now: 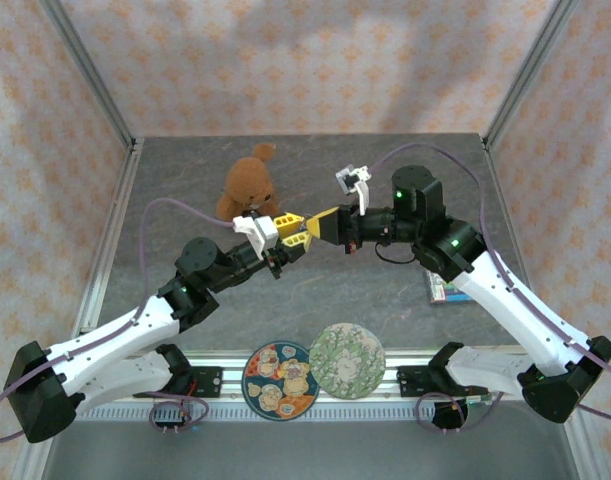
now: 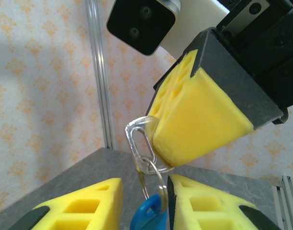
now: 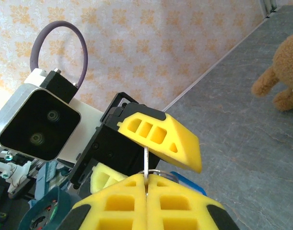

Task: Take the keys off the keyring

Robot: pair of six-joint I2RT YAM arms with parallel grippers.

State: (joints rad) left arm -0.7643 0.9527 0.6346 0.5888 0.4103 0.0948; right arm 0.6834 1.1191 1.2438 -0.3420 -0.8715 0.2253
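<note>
The keyring hangs in mid-air between both grippers. It is a clear oval clip (image 2: 138, 139) linked to a metal split ring (image 2: 158, 175), which carries a blue-headed key (image 2: 148, 215). My right gripper (image 3: 146, 176) is shut on the clip, whose thin edge (image 3: 145, 160) sticks up from its closed yellow pads. In the top view the right gripper (image 1: 315, 230) meets the left gripper (image 1: 289, 238) tip to tip above the table's middle. My left gripper (image 2: 145, 186) is open, its fingers either side of the ring and blue key, with the right finger (image 2: 208, 206) close beside them.
A brown teddy bear (image 1: 250, 185) sits behind the grippers. Two round patterned plates (image 1: 278, 380) (image 1: 347, 360) lie at the near edge. A small card (image 1: 440, 288) lies beside the right arm. Grey tabletop (image 1: 365, 290) lies below, with patterned walls around it.
</note>
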